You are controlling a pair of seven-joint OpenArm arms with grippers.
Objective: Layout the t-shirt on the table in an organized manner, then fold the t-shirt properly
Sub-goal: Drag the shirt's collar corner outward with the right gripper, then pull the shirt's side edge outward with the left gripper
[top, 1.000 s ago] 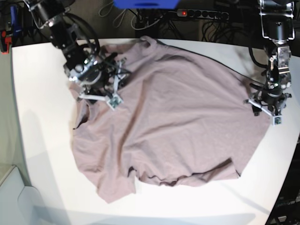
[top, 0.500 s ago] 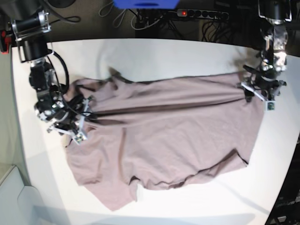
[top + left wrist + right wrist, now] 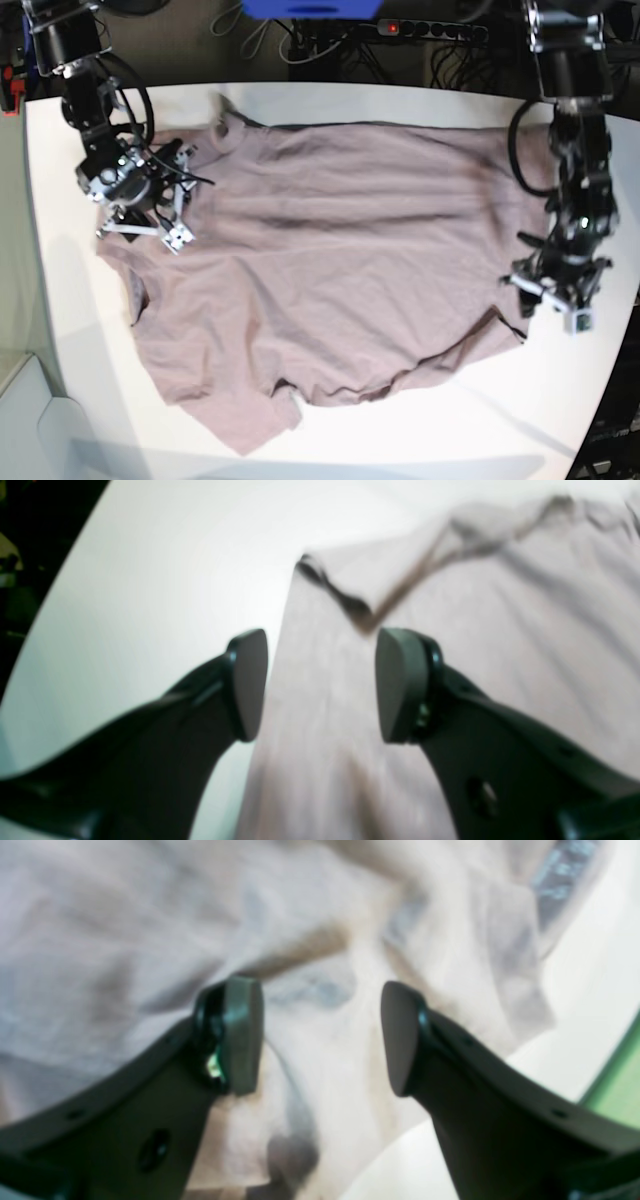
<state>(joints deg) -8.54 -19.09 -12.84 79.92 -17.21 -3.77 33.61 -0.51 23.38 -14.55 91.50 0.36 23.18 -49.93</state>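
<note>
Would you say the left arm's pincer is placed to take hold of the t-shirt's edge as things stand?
Probably yes. The left pincer is open with the t-shirt edge lying between its pads, nothing in between. It looks to sit above the cloth on the table, so it likely must lower first.

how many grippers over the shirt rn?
2. The right gripper is open over the t-shirt at its sleeve end; the left gripper is open over the opposite edge.

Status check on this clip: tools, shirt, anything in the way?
Left tool open over the shirt's edge. Right tool open above cloth, nothing gripped. T-shirt spread on the table, hem rumpled. Nothing in the way.
</note>
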